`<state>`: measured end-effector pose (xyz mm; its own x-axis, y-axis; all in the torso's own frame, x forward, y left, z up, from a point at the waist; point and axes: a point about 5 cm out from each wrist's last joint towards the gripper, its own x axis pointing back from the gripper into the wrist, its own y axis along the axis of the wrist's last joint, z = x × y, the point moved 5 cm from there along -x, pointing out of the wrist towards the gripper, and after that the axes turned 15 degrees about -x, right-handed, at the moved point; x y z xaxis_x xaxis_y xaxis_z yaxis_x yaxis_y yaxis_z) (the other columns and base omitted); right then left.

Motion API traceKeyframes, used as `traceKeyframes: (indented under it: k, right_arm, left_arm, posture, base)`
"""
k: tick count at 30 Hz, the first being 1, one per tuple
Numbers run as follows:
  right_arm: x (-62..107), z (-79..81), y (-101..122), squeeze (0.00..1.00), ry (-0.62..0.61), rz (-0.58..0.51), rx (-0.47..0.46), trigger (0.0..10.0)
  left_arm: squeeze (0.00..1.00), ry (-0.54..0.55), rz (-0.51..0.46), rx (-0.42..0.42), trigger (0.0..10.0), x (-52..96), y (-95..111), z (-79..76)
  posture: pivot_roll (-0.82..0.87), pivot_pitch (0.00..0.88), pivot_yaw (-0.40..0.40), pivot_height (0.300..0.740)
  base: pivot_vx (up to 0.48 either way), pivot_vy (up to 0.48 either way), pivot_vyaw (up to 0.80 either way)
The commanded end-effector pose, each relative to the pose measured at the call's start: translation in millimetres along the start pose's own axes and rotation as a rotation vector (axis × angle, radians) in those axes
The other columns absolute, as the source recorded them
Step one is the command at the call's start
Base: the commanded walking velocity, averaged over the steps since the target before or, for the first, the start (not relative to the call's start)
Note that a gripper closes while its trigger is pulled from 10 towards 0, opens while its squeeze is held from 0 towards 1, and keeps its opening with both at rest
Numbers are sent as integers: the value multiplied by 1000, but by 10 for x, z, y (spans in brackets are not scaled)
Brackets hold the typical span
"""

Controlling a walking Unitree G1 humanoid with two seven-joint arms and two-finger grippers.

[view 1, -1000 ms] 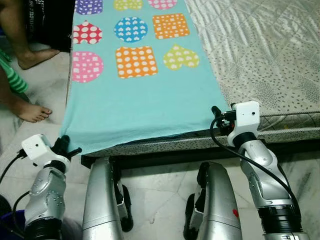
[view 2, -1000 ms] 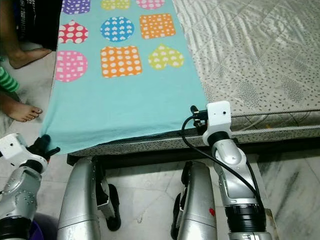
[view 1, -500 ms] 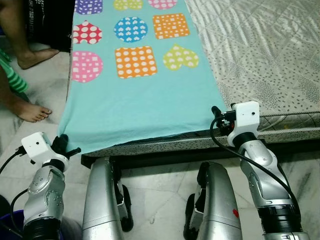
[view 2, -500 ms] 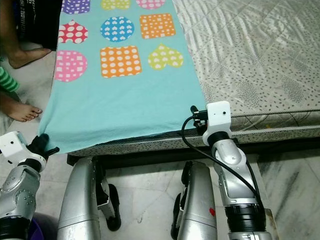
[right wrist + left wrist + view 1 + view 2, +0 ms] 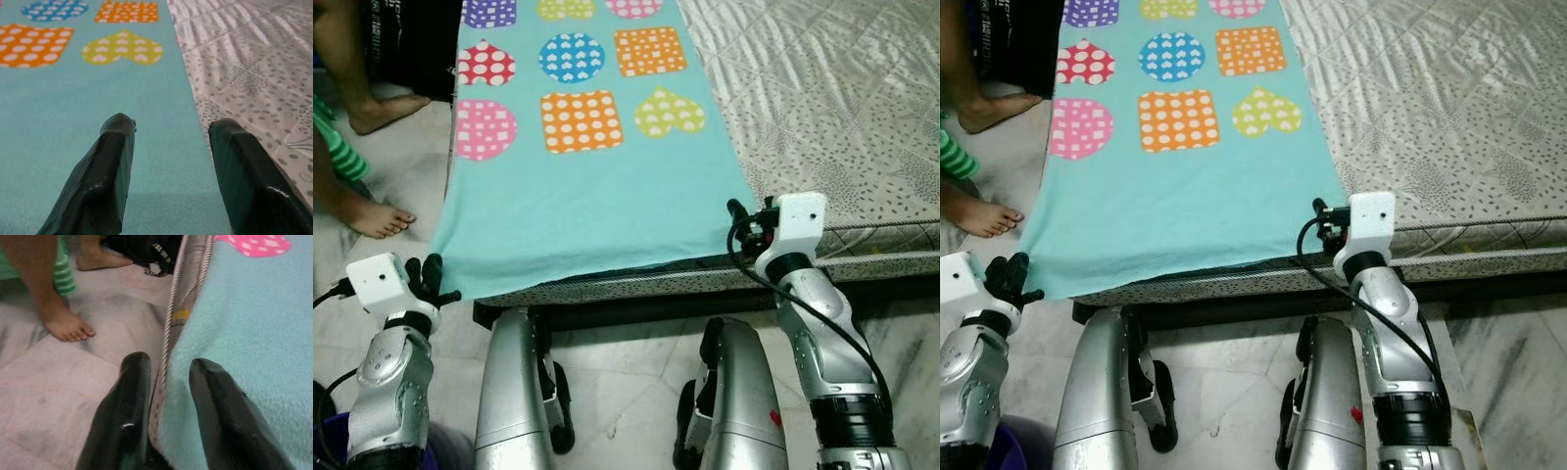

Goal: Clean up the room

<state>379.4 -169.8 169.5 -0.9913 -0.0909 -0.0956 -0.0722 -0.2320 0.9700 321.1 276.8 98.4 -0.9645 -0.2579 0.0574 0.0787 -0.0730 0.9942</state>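
I see my left gripper [image 5: 166, 374] with fingers parted astride the near corner of the turquoise fleece blanket with polka-dot shapes [image 5: 587, 196], while my right gripper [image 5: 173, 129] hovers wide open over its other corner.

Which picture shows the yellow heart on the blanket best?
The right wrist view: the yellow heart looks large and sharp there, just past the right gripper with its open fingers. Both eye views show it smaller, on the blue blanket. The left wrist view misses it.
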Motion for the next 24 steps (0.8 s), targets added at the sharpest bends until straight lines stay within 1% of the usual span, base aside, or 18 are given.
traceKeyframes:
  k: [1,3,5,6,7,8,9,10,12,15,17,18,22,24]
  right_arm:
    - [25,-42,-57,0,-14,15,-21,10000]
    - [2,-41,-8,0,-17,-11,-57,10000]
    - [-7,-33,9,0,-19,-21,-69,10000]
    - [-15,-26,19,0,-19,-27,-78,10000]
    - [-15,-26,19,0,-19,-27,-78,10000]
    - [-24,-8,23,0,-21,-35,-87,10000]
    - [-24,-8,23,0,-21,-35,-87,10000]
    - [-32,5,10,0,-25,-41,-100,10000]
    - [-51,22,-17,0,-29,-45,-114,10000]
    - [-75,57,5,0,-22,-56,-121,10000]
    - [-81,65,10,0,-20,-59,-119,10000]
    - [-94,59,17,0,-23,-63,-124,10000]
    - [-112,41,13,0,-33,-74,-127,10000]
    - [-119,31,15,0,-40,-78,-129,10000]
  left_arm:
    - [1000,-2,22,-11,10000,42,-49,-3]
    - [1000,4,12,-37,10000,193,-18,-43]
    - [1000,4,5,-39,10000,238,-5,-72]
    - [1000,-6,-9,-45,10000,260,23,-110]
    - [1000,-6,-9,-45,10000,260,23,-110]
    - [1000,-44,-53,-47,10000,294,120,-225]
    - [1000,-44,-53,-47,10000,294,120,-225]
    - [1000,-78,-86,-39,10000,317,196,-332]
    - [1000,-109,-107,-21,10000,327,247,-463]
    - [1000,-153,-122,-10,10000,331,279,-608]
    - [1000,-158,-123,-10,10000,330,279,-632]
    - [1000,-172,-123,-1,10000,328,273,-696]
    - [1000,-182,-115,10,10000,342,242,-799]
    - [1000,-208,-114,18,10000,350,240,-881]
  posture:
    - [84,271,-5,528]
    - [87,265,2,528]
    - [89,259,6,528]
    - [90,255,9,533]
    - [90,255,9,533]
    - [96,233,23,543]
    - [96,233,23,543]
    - [98,216,28,553]
    - [99,186,27,573]
    - [95,161,28,593]
    - [95,161,28,603]
    - [93,147,30,613]
    - [89,123,36,638]
    - [87,112,38,648]
  base:
    - [0,0,0]
    - [0,0,0]
    - [0,0,0]
    - [0,0,0]
    - [0,0,0]
    - [0,0,0]
    - [0,0,0]
    - [0,0,0]
    - [0,0,0]
    - [0,0,0]
    - [0,0,0]
    - [0,0,0]
    - [0,0,0]
    - [0,0,0]
